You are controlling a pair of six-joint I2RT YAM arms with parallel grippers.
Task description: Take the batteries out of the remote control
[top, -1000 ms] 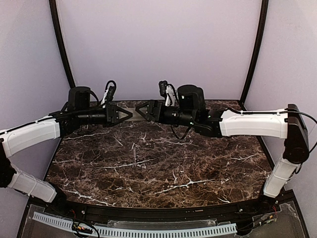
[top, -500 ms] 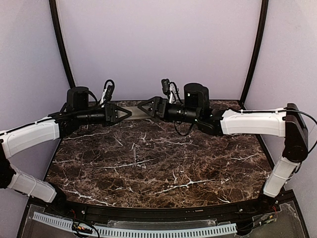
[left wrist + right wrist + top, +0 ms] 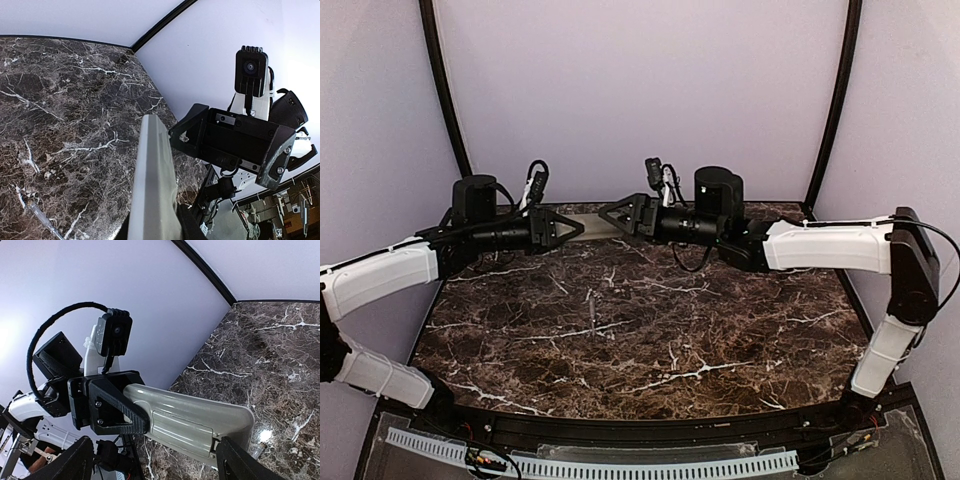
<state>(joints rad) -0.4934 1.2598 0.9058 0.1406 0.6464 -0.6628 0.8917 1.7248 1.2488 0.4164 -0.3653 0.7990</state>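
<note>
The remote control (image 3: 592, 221) is up in the air at the back of the table (image 3: 670, 330). It does not lie on the table. The left gripper (image 3: 572, 228) is closed tight on one end of it, and the rest sticks out sideways like a little bridge toward the other arm.

I think it is held up like this so both arms can get at it. One arm keeps it steady and the other can work on it. On the table it would slide about, and its back would be hard to reach.

In the right wrist view the remote shows its grey back. There is a little door (image 3: 180, 427) on that back, and it looks closed. No batteries can be seen, so they are probably inside. The door has to come off first.

The right gripper (image 3: 612, 213) is right at the free end of the remote, facing the left one. Its fingers (image 3: 75, 465) are spread wide, one on each side, and they hold nothing. The end of the remote sits just at the tip of one of them. I cannot tell if it touches them.

In the left wrist view the remote is seen from its thin edge, with its tip just beside the right gripper.
</note>
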